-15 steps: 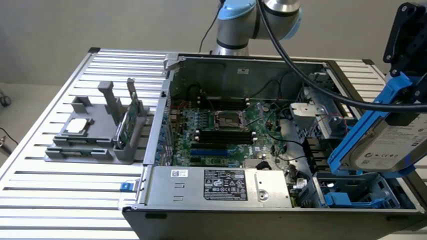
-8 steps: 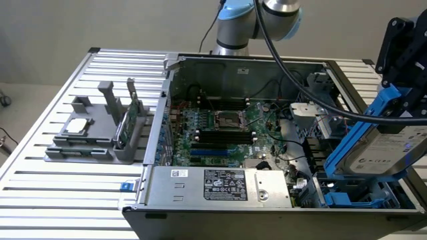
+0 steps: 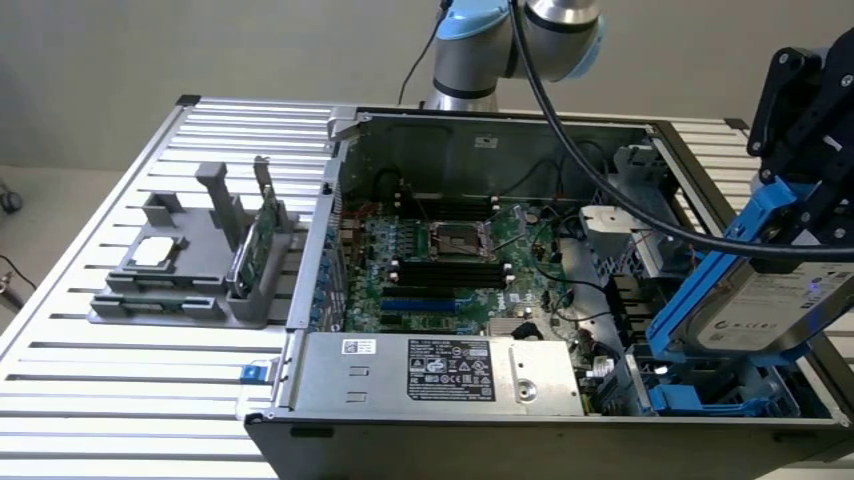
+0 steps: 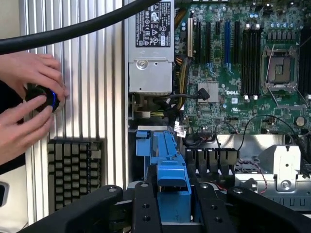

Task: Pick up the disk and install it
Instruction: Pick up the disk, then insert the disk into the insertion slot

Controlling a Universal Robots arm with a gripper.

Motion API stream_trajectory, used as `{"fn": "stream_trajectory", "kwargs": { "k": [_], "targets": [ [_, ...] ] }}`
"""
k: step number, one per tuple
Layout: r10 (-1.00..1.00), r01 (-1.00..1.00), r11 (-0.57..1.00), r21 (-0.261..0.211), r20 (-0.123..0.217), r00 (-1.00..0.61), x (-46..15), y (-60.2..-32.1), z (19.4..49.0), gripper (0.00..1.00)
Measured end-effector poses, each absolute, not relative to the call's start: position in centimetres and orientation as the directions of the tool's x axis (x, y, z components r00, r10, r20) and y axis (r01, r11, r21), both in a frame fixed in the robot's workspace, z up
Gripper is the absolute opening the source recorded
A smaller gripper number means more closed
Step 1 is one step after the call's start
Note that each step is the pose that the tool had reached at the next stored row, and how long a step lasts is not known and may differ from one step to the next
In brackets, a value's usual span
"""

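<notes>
Fingers [image 4: 146, 209] of the gripper [image 4: 172, 211] are clamped on the blue carrier of the disk [image 3: 763, 312], one on each side. The disk is held tilted over the open computer case [image 3: 467, 128], at the corner on the exterior view's right, with its lower end just above a blue drive bay [image 3: 703, 400]. The case is set on a slatted tabletop [image 3: 120, 385]. Beside the case, a round black device [image 4: 43, 99] is gripped by a person's hands [image 4: 22, 128], near a keyboard [image 4: 75, 170].
</notes>
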State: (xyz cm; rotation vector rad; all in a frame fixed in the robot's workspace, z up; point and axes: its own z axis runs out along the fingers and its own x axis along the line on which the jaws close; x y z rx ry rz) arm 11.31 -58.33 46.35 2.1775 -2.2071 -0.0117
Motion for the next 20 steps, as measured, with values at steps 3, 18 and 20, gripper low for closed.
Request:
{"fn": "stream_trajectory", "kwargs": {
  "k": [3,18,20],
  "targets": [
    [-1.000,-0.999,0.014,0.034,0.024,-0.013,11.34,-58.33,46.34,0.33],
    [-1.000,-0.999,0.014,0.035,0.024,-0.013,11.44,-58.33,46.34,0.33],
    [-1.000,-0.999,0.014,0.035,0.024,-0.013,11.45,-58.33,46.20,0.33]
  ]
}}
